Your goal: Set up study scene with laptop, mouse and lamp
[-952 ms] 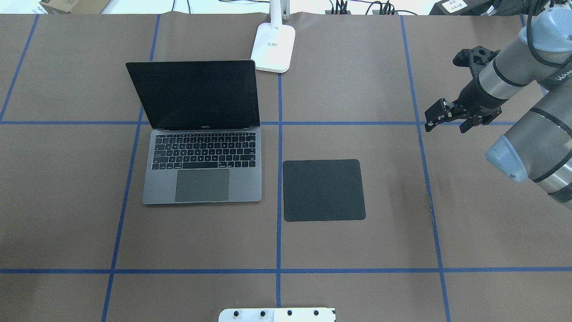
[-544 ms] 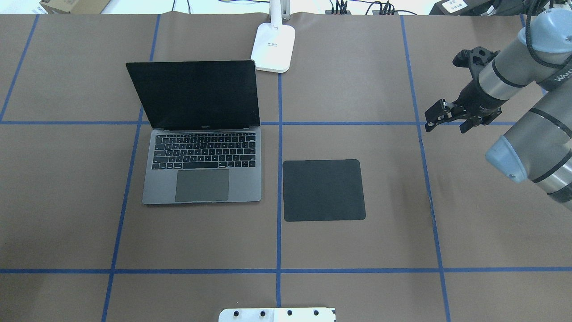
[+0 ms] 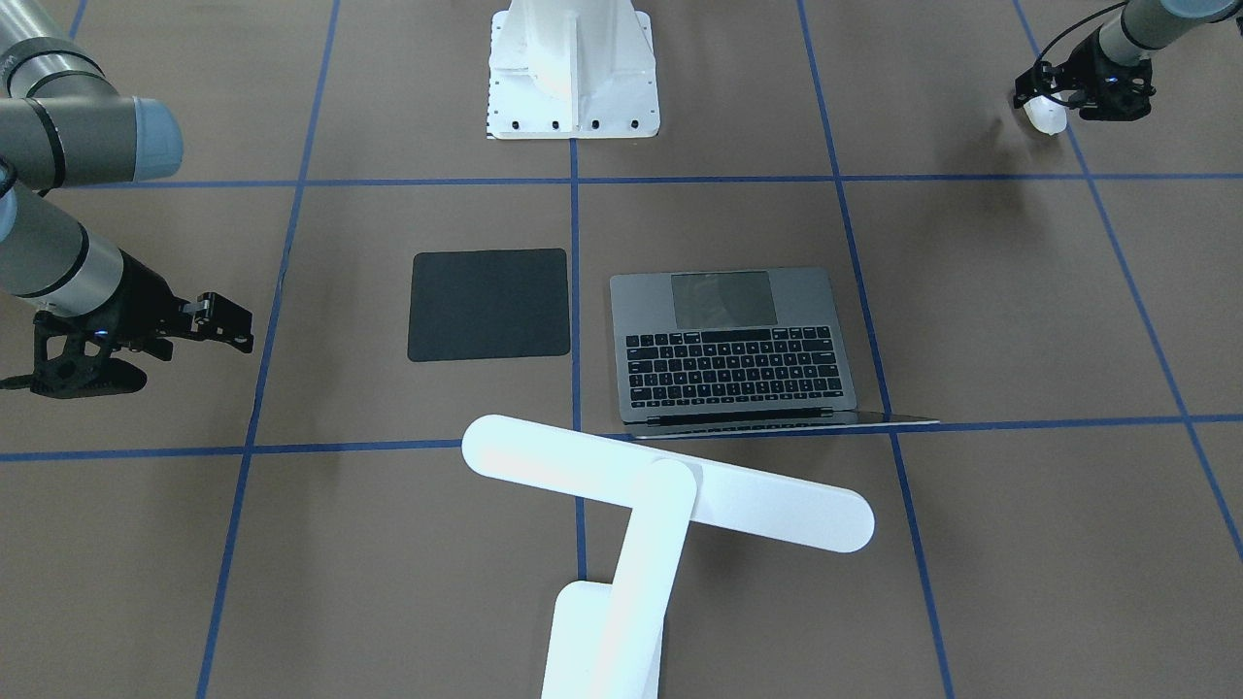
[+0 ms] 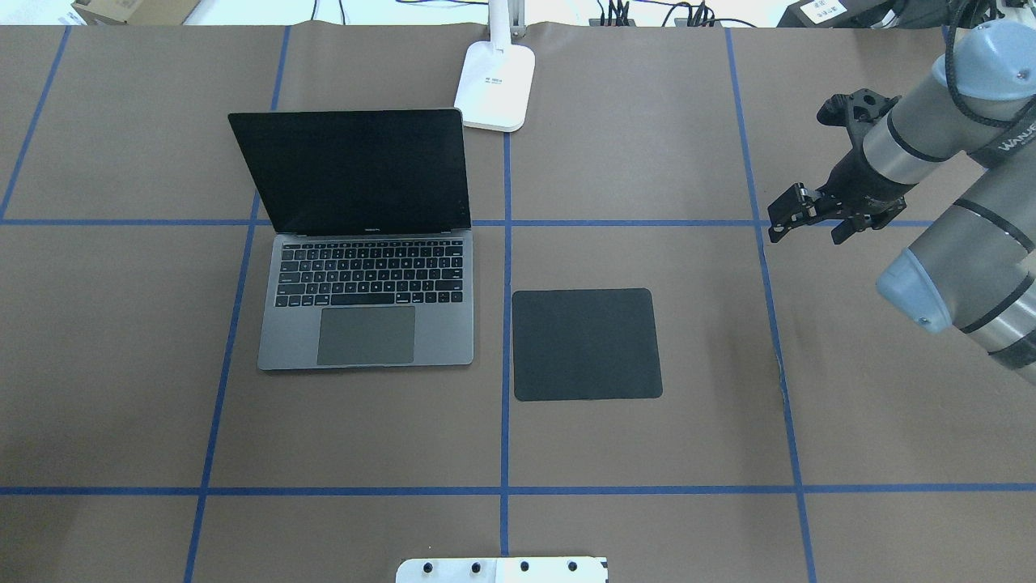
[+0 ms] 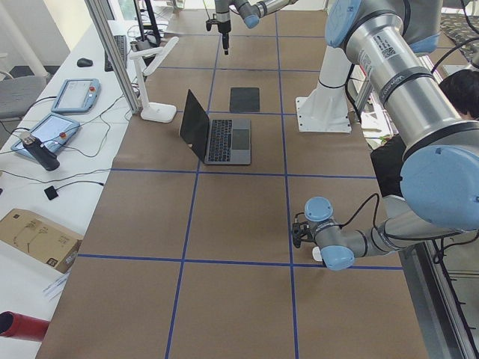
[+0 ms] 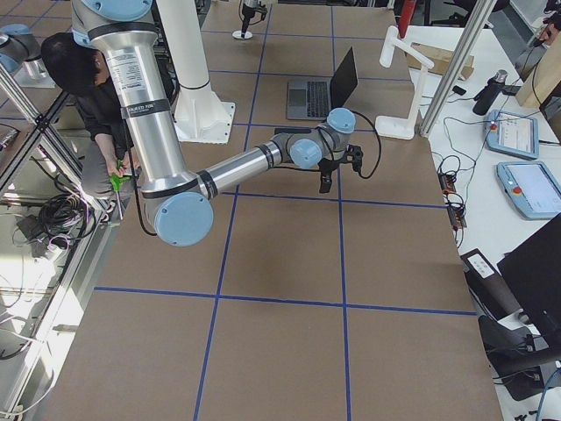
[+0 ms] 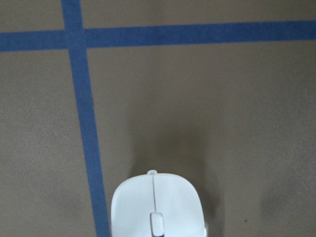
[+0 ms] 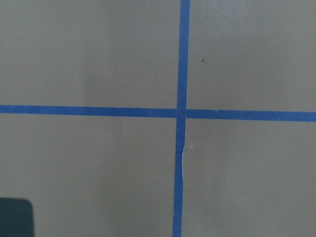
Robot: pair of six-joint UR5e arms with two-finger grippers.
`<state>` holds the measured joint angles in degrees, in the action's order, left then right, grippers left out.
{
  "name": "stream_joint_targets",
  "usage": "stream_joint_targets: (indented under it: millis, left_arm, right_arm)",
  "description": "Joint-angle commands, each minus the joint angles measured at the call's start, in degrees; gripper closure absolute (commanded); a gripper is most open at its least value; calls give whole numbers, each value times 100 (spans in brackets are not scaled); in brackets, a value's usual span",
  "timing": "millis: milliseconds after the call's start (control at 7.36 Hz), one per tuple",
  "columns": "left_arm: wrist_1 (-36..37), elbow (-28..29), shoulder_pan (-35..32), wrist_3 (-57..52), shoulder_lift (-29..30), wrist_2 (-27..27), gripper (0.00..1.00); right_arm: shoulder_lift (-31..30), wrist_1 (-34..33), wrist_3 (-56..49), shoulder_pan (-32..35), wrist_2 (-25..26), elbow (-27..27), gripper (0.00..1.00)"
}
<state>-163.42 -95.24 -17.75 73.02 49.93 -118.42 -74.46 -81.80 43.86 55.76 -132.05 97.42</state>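
mouse [image 7: 155, 207], white and glossy, is the task thing nearest our side of the table: far out on our left of the brown table [image 4: 121, 364], at about eight o'clock from the laptop [image 4: 364, 324] and well apart from it, just beside a strip of blue tape [image 7: 84, 123]. our left gripper [image 3: 1054, 105] stands over it with the mouse at its tips; we cannot tell whether the fingers are clenched on it or loose, nor whether it rests on the paper. at six o'clock on the table, straight ahead of us, sits the bolted foot of the white pedestal [image 4: 502, 569]. further out lies the black pad [image 4: 587, 344], flat, at three o'clock from the laptop's keyboard deck, just beside it with a tape line between them. the laptop is open, keys and trackpad toward us, its dark screen tipped back. at two o'clock from the pad our right gripper [image 4: 809, 223] hovers above a tape crossing, its fingers spread, released and empty. farthest out, at one o'clock from the laptop, the lamp [image 3: 670, 485] stands with its flat base near the far edge, just behind the screen's right corner, its long bar head raised crosswise on the slim arm.
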Motion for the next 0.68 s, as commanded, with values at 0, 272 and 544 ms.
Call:
stream_joint_targets:
  millis: [0, 272, 544]
  left_arm:
    - [3, 40, 43, 2, 8, 3, 0]
    - [-6, 67, 70, 2, 8, 3, 1]
    - [-6, 76, 70, 10, 17, -6, 1]
  right_arm:
    - [-7, 7, 0, -30, 91, -4, 0]
    - [2, -2, 0, -30, 91, -12, 0]
    - [2, -2, 0, -30, 91, -4, 0]
